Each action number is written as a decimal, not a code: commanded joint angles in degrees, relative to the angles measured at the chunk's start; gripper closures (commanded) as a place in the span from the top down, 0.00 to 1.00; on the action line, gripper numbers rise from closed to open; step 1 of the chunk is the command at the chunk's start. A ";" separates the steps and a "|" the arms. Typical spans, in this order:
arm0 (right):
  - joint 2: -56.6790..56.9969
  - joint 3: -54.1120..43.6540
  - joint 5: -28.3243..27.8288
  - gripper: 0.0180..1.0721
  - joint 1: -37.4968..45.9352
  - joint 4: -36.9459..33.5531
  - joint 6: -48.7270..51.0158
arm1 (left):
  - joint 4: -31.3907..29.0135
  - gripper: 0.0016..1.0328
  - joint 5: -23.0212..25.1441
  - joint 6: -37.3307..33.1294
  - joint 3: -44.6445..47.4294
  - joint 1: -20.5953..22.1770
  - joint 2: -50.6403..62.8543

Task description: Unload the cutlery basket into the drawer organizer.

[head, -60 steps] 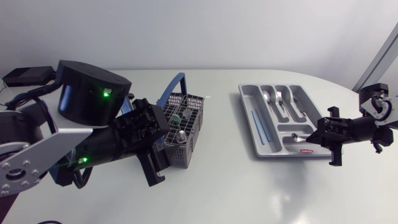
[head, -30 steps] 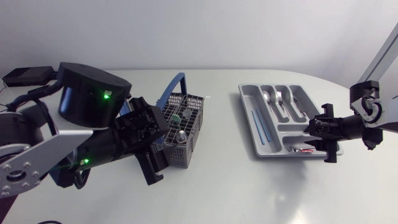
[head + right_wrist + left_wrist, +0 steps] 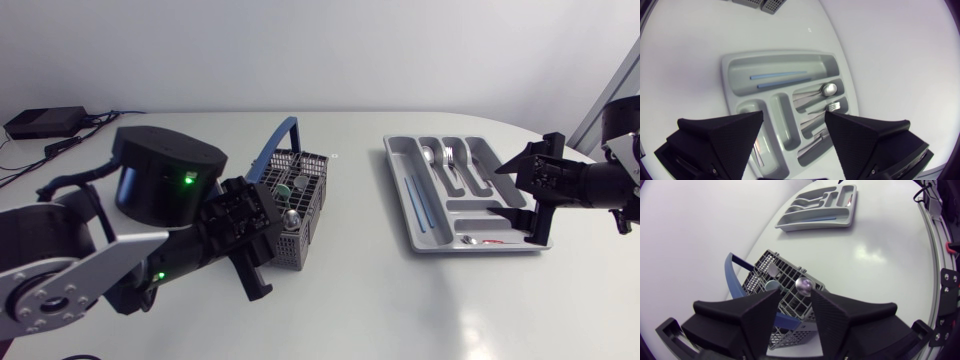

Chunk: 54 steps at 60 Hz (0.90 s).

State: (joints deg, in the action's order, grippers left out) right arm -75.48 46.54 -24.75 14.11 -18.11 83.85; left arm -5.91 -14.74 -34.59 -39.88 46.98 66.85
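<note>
A grey mesh cutlery basket [image 3: 305, 195] with a blue handle [image 3: 278, 138] stands left of centre and holds several spoons, bowls up. One spoon bowl [image 3: 804, 284] rises just ahead of my left gripper [image 3: 796, 294]. That gripper [image 3: 268, 255] hangs over the basket's near corner, its fingers apart and gripping nothing I can see. The grey drawer organizer [image 3: 400, 190] lies to the right, with a spoon [image 3: 428, 155], a fork [image 3: 450, 155] and blue sticks [image 3: 420, 205] inside. My right gripper [image 3: 518, 205] is open above the organizer's right edge [image 3: 735, 100].
A small piece with a red mark [image 3: 482, 241] lies in the organizer's near compartment. A black box [image 3: 45, 120] with cables sits at the table's far left. Bare white tabletop lies between basket and organizer.
My right gripper opened, rose and drew back to the right from the organizer's near compartment. My left arm shifted slightly right over the basket, and its fingers came closer together.
</note>
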 commanded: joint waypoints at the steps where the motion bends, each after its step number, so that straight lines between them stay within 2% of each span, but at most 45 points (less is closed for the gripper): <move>1: 2.18 -2.16 -1.26 0.69 -3.21 -1.05 -5.46 | 2.48 0.20 -2.40 -1.62 3.14 0.57 3.20; 9: 2.62 -1.98 -0.74 0.68 -11.21 4.40 -18.29 | 5.56 0.20 -4.86 -2.06 4.99 0.13 5.05; 18: -4.06 2.85 1.73 0.68 -20.52 10.02 -31.91 | 6.44 0.20 -5.03 -2.15 6.04 -2.42 5.05; 21: -7.40 4.87 2.60 0.73 -22.55 12.04 -36.13 | 6.62 0.20 -5.03 -2.24 6.30 -3.12 5.05; 29: -17.07 10.85 4.54 0.75 -27.47 15.47 -43.25 | 7.67 0.20 -5.03 -2.76 7.45 -4.97 4.78; 42: -29.72 22.80 4.98 0.74 -31.07 15.65 -52.92 | 9.08 0.20 -5.03 -3.38 9.20 -7.78 4.34; 54: -40.18 35.55 3.48 0.48 -31.16 14.33 -61.00 | 10.92 0.20 -5.03 -4.00 10.87 -9.54 4.08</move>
State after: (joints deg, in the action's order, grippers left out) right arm -111.39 77.28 -20.58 -16.88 -3.05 27.90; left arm 5.02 -19.00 -37.39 -31.24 38.52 71.13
